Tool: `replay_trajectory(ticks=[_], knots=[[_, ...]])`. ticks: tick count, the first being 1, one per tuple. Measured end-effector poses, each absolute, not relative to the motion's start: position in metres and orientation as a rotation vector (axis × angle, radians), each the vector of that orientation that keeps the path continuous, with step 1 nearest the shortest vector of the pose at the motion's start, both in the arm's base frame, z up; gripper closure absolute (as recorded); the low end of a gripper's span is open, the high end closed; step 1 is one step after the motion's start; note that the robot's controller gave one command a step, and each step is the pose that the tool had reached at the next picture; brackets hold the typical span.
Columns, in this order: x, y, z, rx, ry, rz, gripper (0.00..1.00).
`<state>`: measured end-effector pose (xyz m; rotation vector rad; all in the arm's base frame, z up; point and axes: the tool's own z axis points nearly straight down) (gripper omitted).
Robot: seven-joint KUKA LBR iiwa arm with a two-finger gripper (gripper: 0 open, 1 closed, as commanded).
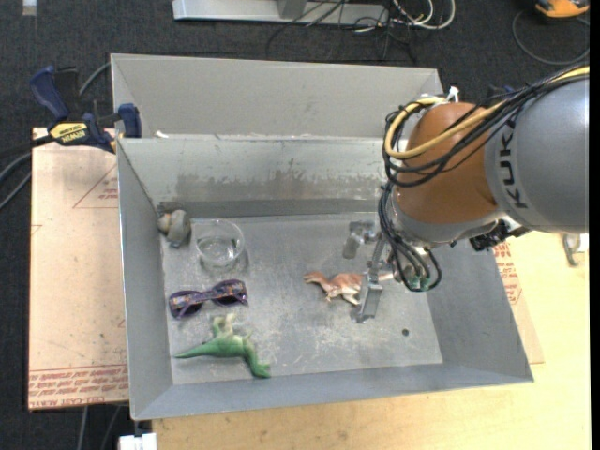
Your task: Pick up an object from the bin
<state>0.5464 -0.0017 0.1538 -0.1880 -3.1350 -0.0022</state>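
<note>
**Operator:** What am I looking at, biggest first?

**Spotter:** You're looking down into the grey metal bin (281,172). The silver arm with its orange wrist cover (450,162) is reaching in over the bin's right half. Its gripper (364,272) is hanging low there, with the two fingers standing apart and clamping nothing.

**Operator:** And the loose things?

**Spotter:** A green plastic dinosaur (225,347) is lying by the bin's near left corner, and purple sunglasses (208,298) are sitting just beyond it. A small tan plastic dinosaur (336,286) is lying on its side just right of the bin's centre. Its tail end seems to be reaching in between the fingers.

**Operator:** How is it going to handle?

**Spotter:** I'm judging it light, stiff and a little slick, and not fragile. You're wanting the trunk, its thickest part. The tail and legs are tapering, so a pinch there is probably squeezing it out sideways.
</note>
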Motion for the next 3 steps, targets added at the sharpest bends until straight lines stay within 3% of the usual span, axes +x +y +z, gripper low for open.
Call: replay_trajectory(ticks=[1,2,3], knots=[[0.568,-0.008,0.149,0.058,-3.143,-0.003,0.00],[0.570,-0.043,0.066,-0.278,-3.124,-0.004,0.00],[0.578,-0.032,0.072,0.035,-3.144,-0.005,1.00]])
